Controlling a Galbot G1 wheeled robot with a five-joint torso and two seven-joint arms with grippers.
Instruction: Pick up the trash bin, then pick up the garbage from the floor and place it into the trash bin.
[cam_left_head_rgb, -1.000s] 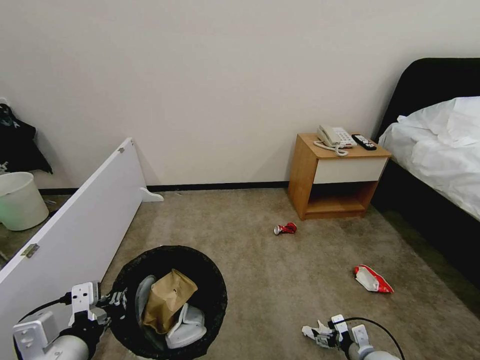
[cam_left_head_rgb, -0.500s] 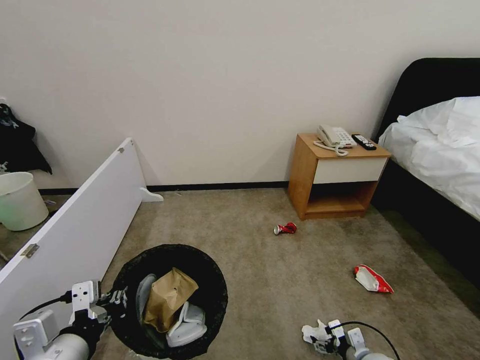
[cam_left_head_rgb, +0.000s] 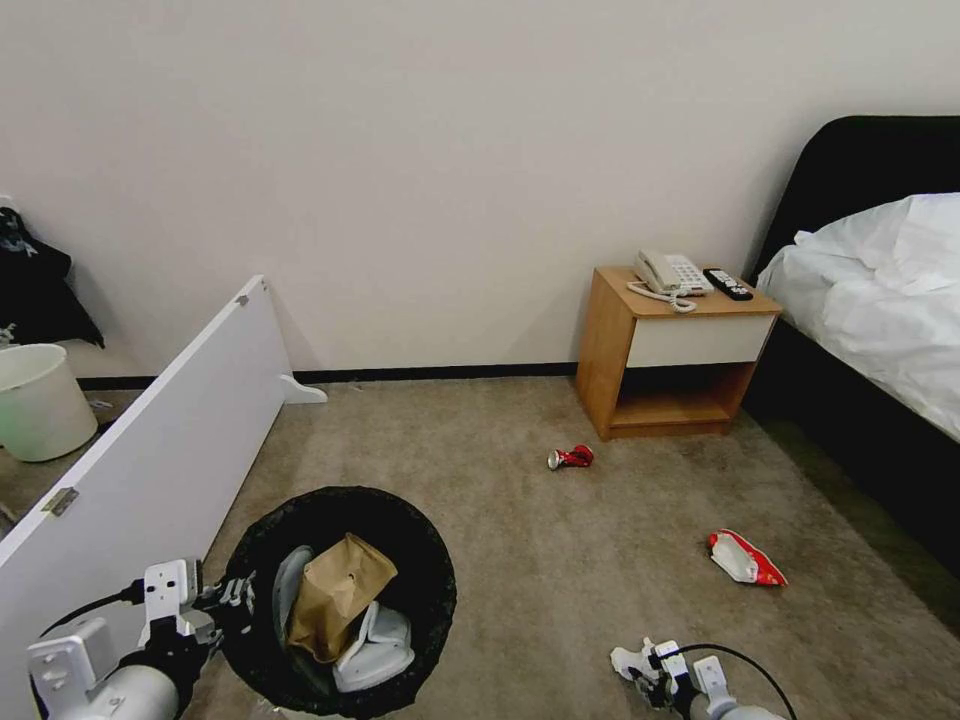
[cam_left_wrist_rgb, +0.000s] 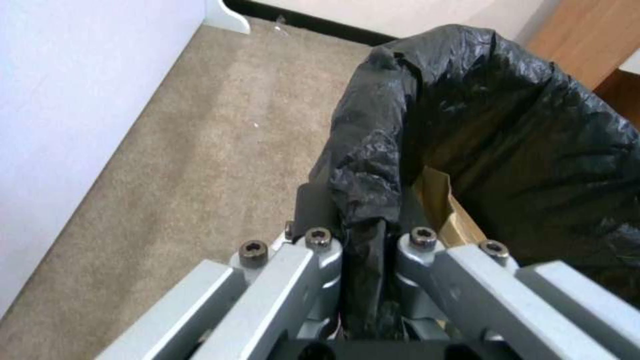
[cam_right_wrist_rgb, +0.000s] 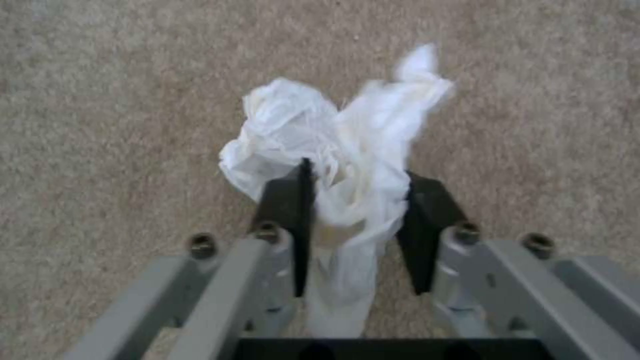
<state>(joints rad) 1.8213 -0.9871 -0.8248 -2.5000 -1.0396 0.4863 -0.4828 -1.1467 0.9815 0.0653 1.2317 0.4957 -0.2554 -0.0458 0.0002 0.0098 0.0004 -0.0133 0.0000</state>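
Black crinkled plastic marks the trash bin (cam_left_head_rgb: 338, 600), at about 7 o'clock in the head view, beside the long white board (cam_left_head_rgb: 150, 470) that lies on its edge along the floor (cam_left_head_rgb: 560, 560). The left gripper (cam_left_wrist_rgb: 363, 235) is clamped on the bin's bag-covered rim, 1 finger inside and 1 outside, which is probably why the bin can be carried with its mouth up and ready to receive litter. Inside it already lie a brown paper bag (cam_left_head_rgb: 335, 595) and white slippers (cam_left_head_rgb: 375, 645), so part of the garbage seems dealt with.

Further right, at roughly 5 o'clock on the carpet, a crushed red can (cam_left_head_rgb: 571, 457) rests in front of the wooden nightstand (cam_left_head_rgb: 675, 350), and at about 3 o'clock a red-white snack packet (cam_left_head_rgb: 745, 558) lies flat near the bed (cam_left_head_rgb: 880, 300). Both are well apart from either gripper and look like later pickups.

At about 5 o'clock, the right gripper (cam_right_wrist_rgb: 353, 200) sits low over the carpet with a crumpled white tissue (cam_right_wrist_rgb: 333, 145) between its black fingers (cam_right_wrist_rgb: 290, 200). In the right wrist view the tissue bunches between them and trails back toward the palm; the fingers stand close against it, apparently pinching it, though how firmly I cannot tell. Soft paper like this compresses easily, so a grip on the thick middle seems sensible.
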